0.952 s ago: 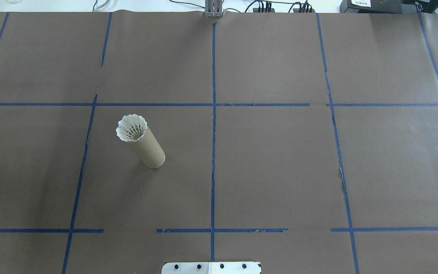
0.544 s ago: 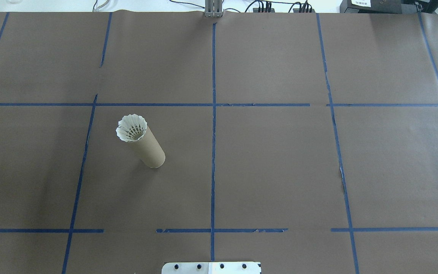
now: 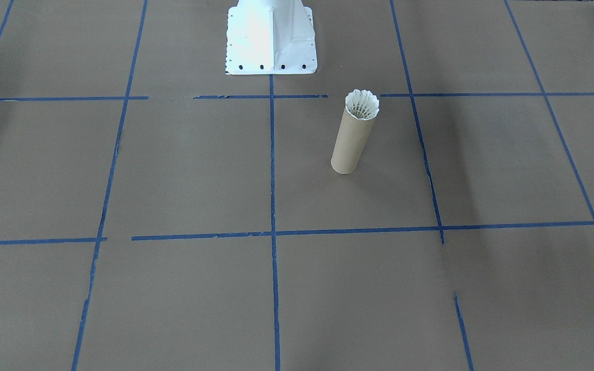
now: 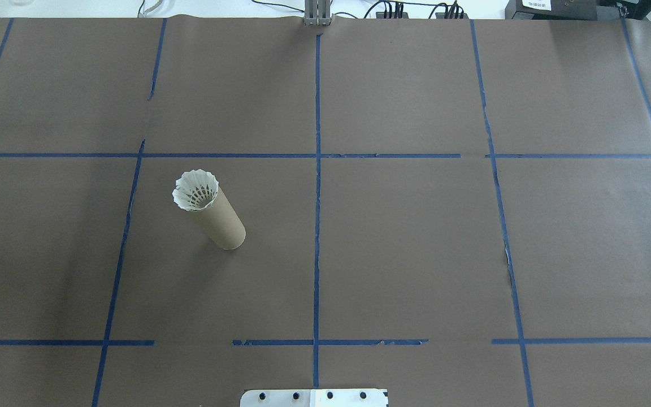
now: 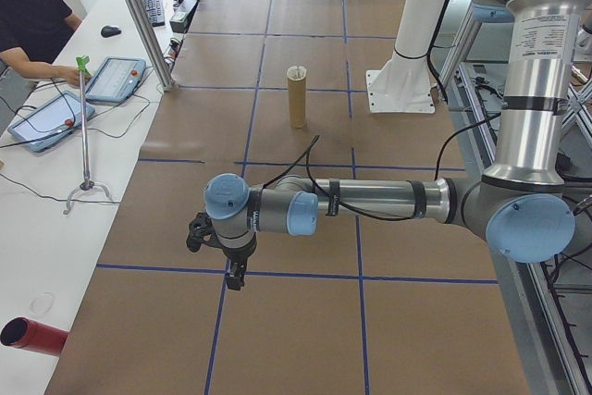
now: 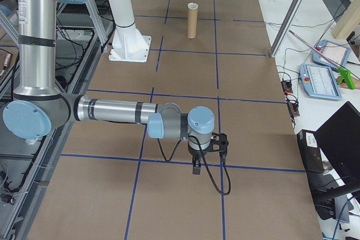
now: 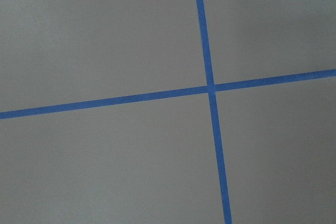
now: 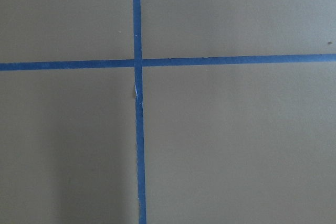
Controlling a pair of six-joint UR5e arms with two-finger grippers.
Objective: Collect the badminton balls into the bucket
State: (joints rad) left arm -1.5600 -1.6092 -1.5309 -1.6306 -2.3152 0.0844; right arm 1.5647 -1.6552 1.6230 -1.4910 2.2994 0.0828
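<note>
- The surface (image 4: pixel 404 237) was covered in brown paper, divided into rectangles by blue tape lines (image 4: pixel 317 169).
- A white side table (image 5: pixel 42 219) carried tablet-like pendants (image 5: pixel 116 79) and a keyboard (image 5: pixel 153 2).
- Cables (image 4: pixel 393 8) lay along the far edge.
- A person (image 5: pixel 32 20) sat at the side table.

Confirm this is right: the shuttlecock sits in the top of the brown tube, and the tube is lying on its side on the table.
Not quite. The shuttlecock does sit in the top of the brown tube, but the tube stands upright on the table, not on its side. The exterior front-facing view shows this, and the exterior left view agrees.
</note>
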